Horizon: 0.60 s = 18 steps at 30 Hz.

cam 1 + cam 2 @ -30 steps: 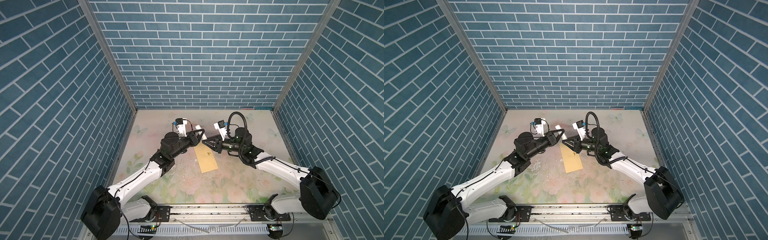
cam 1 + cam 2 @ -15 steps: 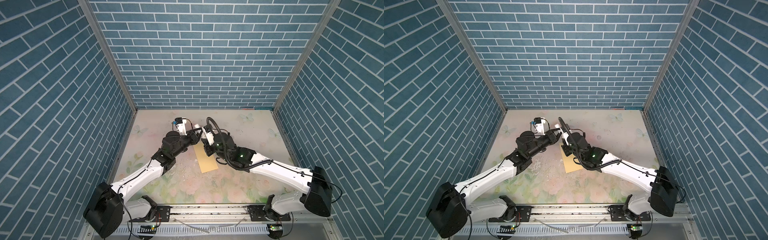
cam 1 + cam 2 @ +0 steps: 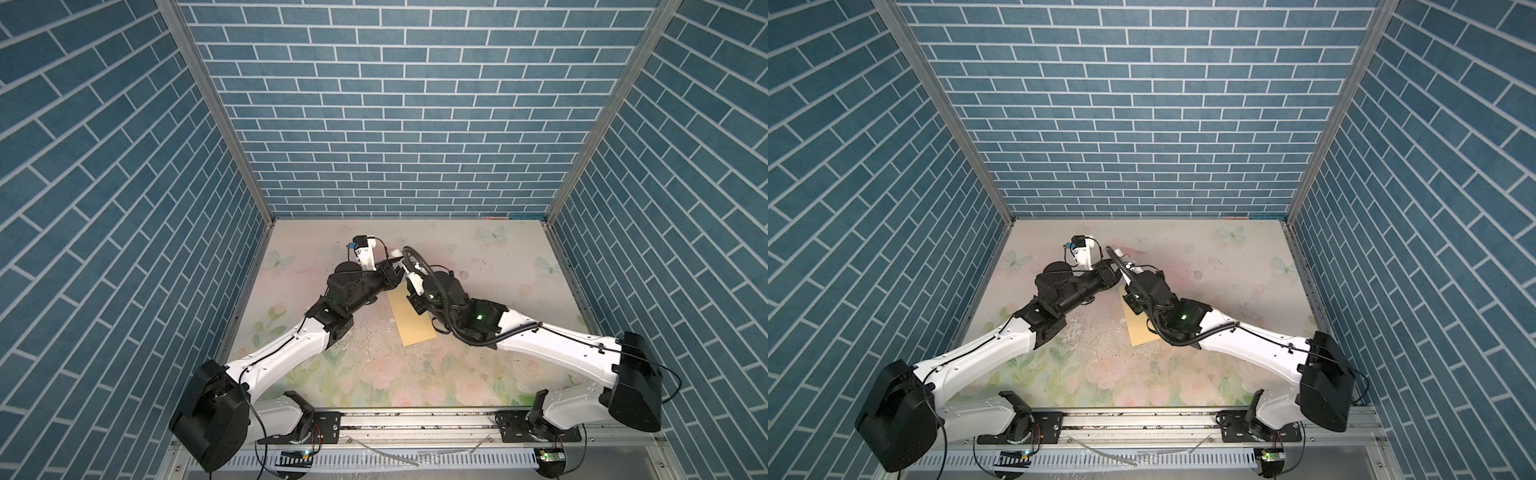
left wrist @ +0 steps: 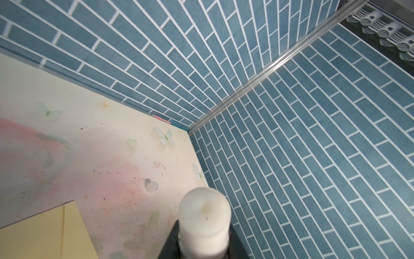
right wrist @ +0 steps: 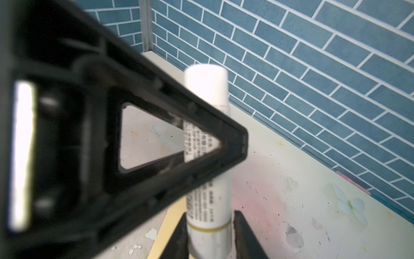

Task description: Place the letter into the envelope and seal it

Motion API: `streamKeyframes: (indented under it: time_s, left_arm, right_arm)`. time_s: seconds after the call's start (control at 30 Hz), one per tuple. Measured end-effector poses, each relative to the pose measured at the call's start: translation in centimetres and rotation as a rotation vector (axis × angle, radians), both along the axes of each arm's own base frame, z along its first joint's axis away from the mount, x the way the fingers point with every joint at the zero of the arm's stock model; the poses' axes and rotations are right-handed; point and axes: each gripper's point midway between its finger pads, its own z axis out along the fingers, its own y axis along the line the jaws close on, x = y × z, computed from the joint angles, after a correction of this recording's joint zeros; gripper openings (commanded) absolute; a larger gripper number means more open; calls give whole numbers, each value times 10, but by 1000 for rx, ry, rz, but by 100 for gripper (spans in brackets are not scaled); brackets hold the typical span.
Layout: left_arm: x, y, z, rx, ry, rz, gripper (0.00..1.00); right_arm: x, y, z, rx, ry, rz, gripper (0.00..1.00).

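The mustard-yellow envelope (image 3: 411,320) (image 3: 1140,328) lies flat on the mat mid-table, its far end under both wrists; an edge also shows in the wrist views (image 4: 44,233) (image 5: 165,226). The letter is out of view. A white glue stick (image 5: 207,89) (image 4: 205,215) stands over the envelope's far end, its tip showing in both top views (image 3: 395,252) (image 3: 1121,252). My left gripper (image 4: 203,244) (image 3: 395,270) is shut on it, one black finger (image 5: 156,145) crossing the tube. My right gripper (image 5: 209,215) straddles the tube's lower end, open, one finger clear of it.
The floral mat (image 3: 498,266) is boxed in by blue brick walls on three sides. White flecks (image 3: 374,336) are scattered on the mat by the envelope. The right arm's wrist (image 3: 440,286) hangs over the envelope's right edge. A metal rail (image 3: 415,419) runs along the front.
My right arm has mainly turned its wrist, staying by the left gripper and over the envelope, and its jaws have widened around the tube. The left arm has barely moved.
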Motion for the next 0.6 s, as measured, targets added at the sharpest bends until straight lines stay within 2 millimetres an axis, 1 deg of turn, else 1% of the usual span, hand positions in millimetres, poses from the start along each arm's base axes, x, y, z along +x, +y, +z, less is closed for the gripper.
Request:
streamKeyframes:
  time_s: [0.07,0.17,0.3,0.4,0.47,0.6]
  left_arm:
    - [-3,-2,5,-8,-8,-16,0]
    - [-5,-3,10,-12,-14,-31,0]
    - [-6,-2,8,-7,-5,-38,0]
    - [-8,-4,8,-6,-3,-51,0]
    - [-9,-5,8,-5,-1,-59,0]
    - [-11,-6,7,-6,0,-68,0]
  right_arm:
    - [-1,-8,3,95,66,69,65]
    - [-7,-16,2,216,159,180,67]
    - [-16,-19,-6,322,284,298,67]
    - [-25,-15,-7,397,354,381,66]
    - [-29,-12,-5,435,388,428,64]
    - [-33,-5,3,498,420,495,60]
